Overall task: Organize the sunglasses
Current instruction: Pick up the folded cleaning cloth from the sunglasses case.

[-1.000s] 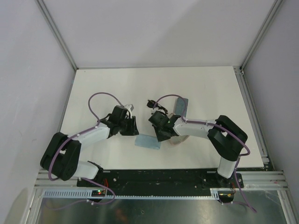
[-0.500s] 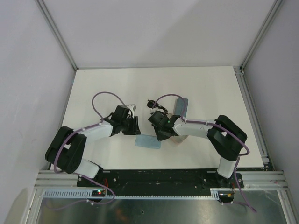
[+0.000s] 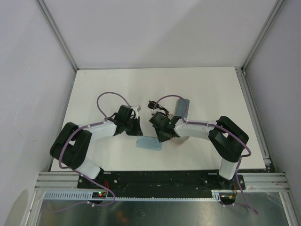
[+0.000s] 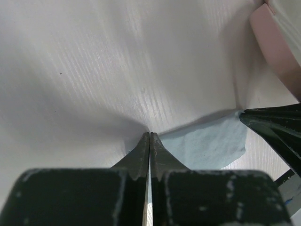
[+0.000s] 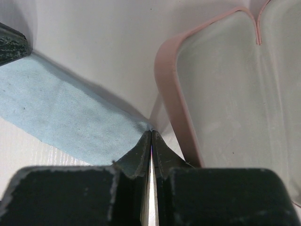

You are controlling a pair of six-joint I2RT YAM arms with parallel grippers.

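Progress is looking early: left pincer (image 4: 149, 140) and right pincer (image 5: 151, 137) are each pinching shut on the light-blue cloth (image 4: 207, 143), pink case (image 5: 225, 103) lying open, empty.

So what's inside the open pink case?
Only bare pale lining shows inside the pink case; nothing lies in the visible part. Its lower part is hidden behind the right gripper.

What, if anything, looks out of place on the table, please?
Nothing damaged or spilled. The cloth lies outside the open pink case, with the left gripper and right gripper each shut on a corner.
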